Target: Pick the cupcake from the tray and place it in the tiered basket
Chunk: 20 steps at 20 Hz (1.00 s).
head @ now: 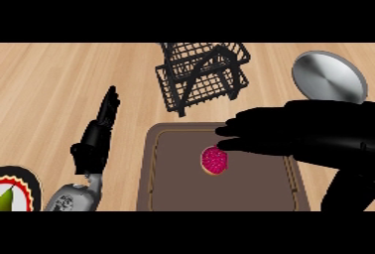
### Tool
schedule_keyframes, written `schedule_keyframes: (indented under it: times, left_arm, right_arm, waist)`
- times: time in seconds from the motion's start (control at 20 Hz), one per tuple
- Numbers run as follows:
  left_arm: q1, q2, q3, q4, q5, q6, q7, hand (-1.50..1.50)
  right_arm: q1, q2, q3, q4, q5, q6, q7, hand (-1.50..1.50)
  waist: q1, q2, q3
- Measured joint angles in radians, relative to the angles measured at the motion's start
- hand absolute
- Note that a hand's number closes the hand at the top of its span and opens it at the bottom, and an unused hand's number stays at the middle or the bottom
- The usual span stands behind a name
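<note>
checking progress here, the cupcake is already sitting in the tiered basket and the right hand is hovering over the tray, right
Not quite. The head view shows the cupcake lying on the tray, not in the tiered basket. The right hand does hover over the tray, fingertips just above the cupcake.

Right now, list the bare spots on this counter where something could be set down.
Bare wood left of the tiered basket, beyond the left hand, and between the basket and the silver plate. The tray is bare left of the cupcake; its right side is crowded by the right hand.
</note>
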Motion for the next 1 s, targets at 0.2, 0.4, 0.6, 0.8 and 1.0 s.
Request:
schedule_keyframes:
  times: [0.2,0.4,0.6,0.8,1.0]
  left_arm:
    - [0.003,-0.011,0.012,0.006,-0.007,-0.008,-0.009,0.0]
    - [0.011,-0.025,0.015,0.02,-0.019,-0.013,-0.03,0.0]
    - [0.002,-0.021,0.031,0.008,-0.02,-0.032,-0.013,0.0]
    - [-0.016,-0.03,0.041,0.012,-0.032,-0.029,0.002,0.0]
    - [-0.015,-0.034,0.056,0.02,-0.028,-0.044,-0.007,0.0]
  right_arm:
    - [0.02,-0.014,0.009,-0.018,0.092,-0.004,-0.033,-1.5]
    - [0.016,-0.027,0.017,-0.026,0.171,-0.015,-0.076,-1.5]
    - [0.018,-0.021,0.067,-0.008,0.283,-0.048,-0.141,-1.5]
    - [0.024,-0.045,0.123,-0.001,0.379,-0.111,-0.243,-1.5]
    - [0.026,-0.075,0.151,0.006,0.463,-0.184,-0.339,-1.5]
  waist:
    - [0.0,0.001,0.0]
    - [0.001,0.001,0.0]
    - [0.003,0.001,0.0]
    - [0.004,0.003,0.001]
    - [0.003,0.002,0.0]
